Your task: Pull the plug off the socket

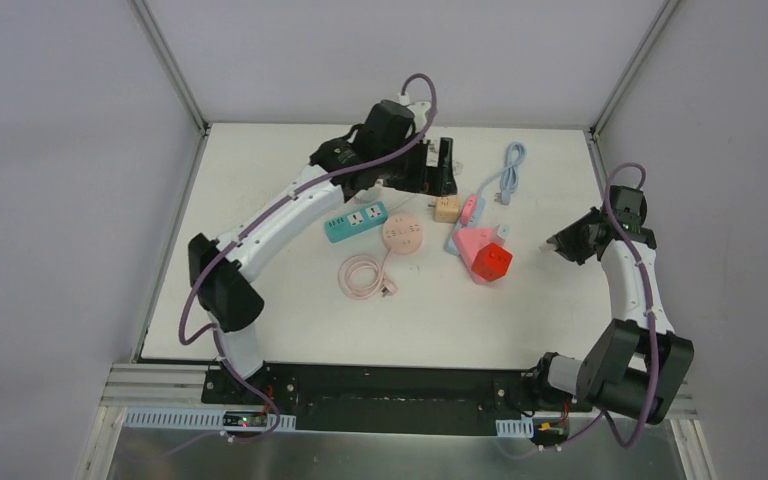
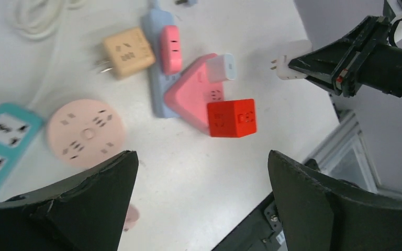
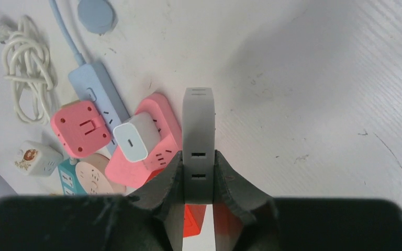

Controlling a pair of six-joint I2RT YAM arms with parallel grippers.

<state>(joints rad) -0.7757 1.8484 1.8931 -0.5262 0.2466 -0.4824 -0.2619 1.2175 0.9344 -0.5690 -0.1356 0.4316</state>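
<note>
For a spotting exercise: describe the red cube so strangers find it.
On the white table, find the socket cluster right of centre. At its near edge, against the pink triangular block, sits the red plastic cube, the only bright red piece.

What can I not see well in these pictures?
- Right wrist: red cube mostly hidden behind the right gripper and its white plug.
- Left wrist: teal power strip cut off by the left edge, blurred.
- Top external: the plug's prongs, too small.

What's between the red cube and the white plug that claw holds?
Only bare table shows between the red cube and the plug, seen in the left wrist view.
</note>
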